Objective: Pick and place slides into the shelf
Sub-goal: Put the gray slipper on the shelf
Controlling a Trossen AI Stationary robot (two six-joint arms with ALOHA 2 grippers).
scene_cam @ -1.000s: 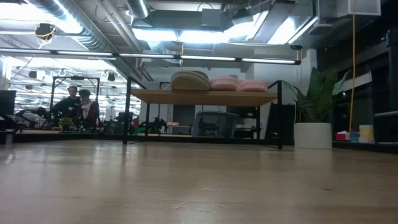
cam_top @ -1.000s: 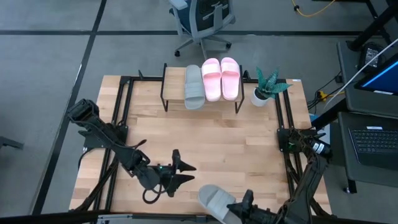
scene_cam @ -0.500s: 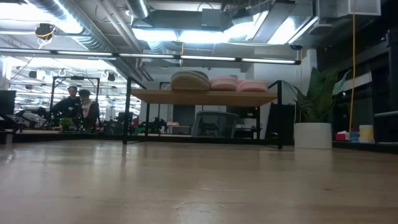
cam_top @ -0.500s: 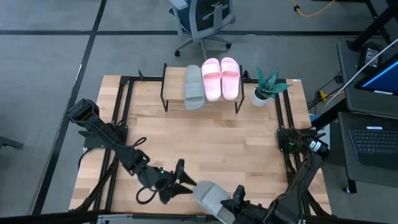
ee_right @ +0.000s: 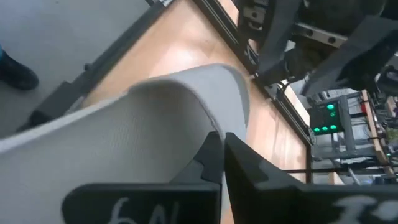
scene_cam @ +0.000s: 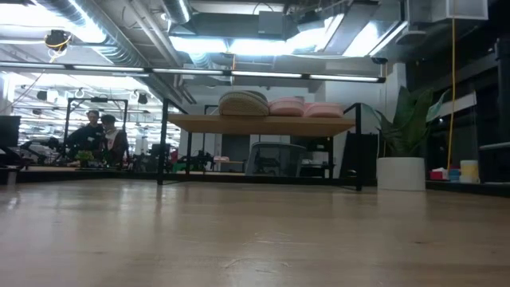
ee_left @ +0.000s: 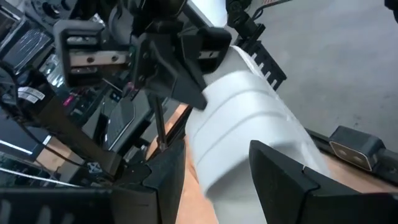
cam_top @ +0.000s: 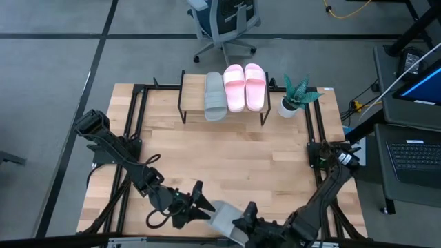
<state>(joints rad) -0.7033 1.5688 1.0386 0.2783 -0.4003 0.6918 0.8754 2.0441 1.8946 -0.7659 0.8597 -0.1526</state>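
A grey-green slide (cam_top: pixel 224 219) hangs in the air over the table's near edge, and my right gripper (cam_top: pixel 239 224) is shut on it. My left gripper (cam_top: pixel 202 200) is open just left of it. In the left wrist view the slide's ribbed end (ee_left: pixel 249 137) lies between the two left fingers; I cannot tell whether they touch it. On the shelf (cam_top: pixel 193 93) at the far middle, another grey-green slide (cam_top: pixel 215 96) and two pink slides (cam_top: pixel 234 88) (cam_top: pixel 255 86) rest side by side on their soles. My right gripper pinches a thin curved edge of the slide (ee_right: pixel 208 127) between its two fingers, at the end away from my left gripper (ee_left: pixel 205 46). Strap or sole, I cannot tell. It comes from the table's right, slanting down. The slide is lifted clear of the table.
A potted plant (cam_top: pixel 293 100) stands right of the shelf. Black frame rails (cam_top: pixel 131 138) run along the table's left and right sides. An office chair (cam_top: pixel 224 24) stands beyond the far edge and a laptop (cam_top: pixel 413 158) to the right. People (scene_cam: pixel 100 135) show far off in the room.
My right gripper has carried the grey-green slide along the near edge toward the table's left, up to my left gripper. My left gripper has turned its wrist toward the slide while moving a little toward the near edge and staying open. The slide's end now lies between the left fingers.
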